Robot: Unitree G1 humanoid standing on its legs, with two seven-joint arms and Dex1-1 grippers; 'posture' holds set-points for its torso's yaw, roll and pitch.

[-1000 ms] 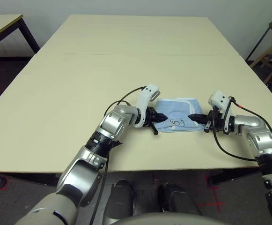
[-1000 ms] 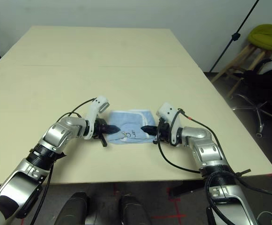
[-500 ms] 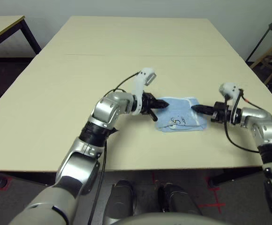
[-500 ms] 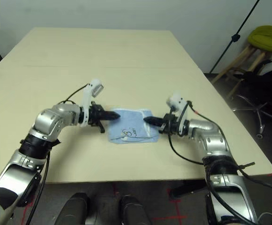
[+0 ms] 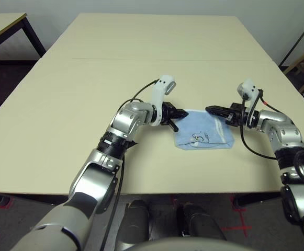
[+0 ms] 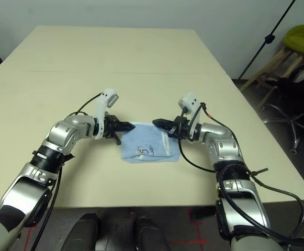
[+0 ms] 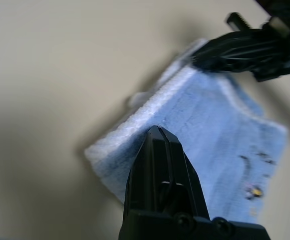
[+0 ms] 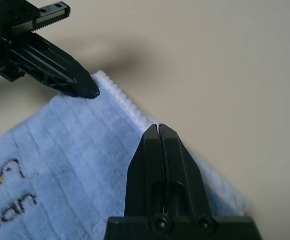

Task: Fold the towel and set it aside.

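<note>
Beige laminate, the wide rectangular table (image 5: 63, 104) carries everything, with the work going on at its near middle. Over it reach the two silver forearms, angled inward so that their tips nearly face each other.

Between them lies the small light-blue terry towel with white stitched edging (image 5: 204, 128), its near part on the table and its far edge held up, a compact, roughly square pad, which reads as already doubled over. The left gripper (image 5: 182, 112), two black fingers pressed together, has its tip at the towel's far left corner. The right gripper (image 5: 210, 110), fingers likewise together, meets the far edge just beside it, so both tips sit close along that one side. In the wrist views each closed tip ends right on the white edging (image 8: 120, 92), and I judge each to be pinching a corner of cloth, though the pinch itself is hard to make out. A dark embroidered mark (image 5: 200, 138) faces up near the towel's front edge.

By my reading, a fold is being laid down: the carried edge is arriving over the far one. What comes next calls for lining up the edges, letting go cleanly without dragging the layers askew, then either one more fold or shifting the pad off to the side
</note>
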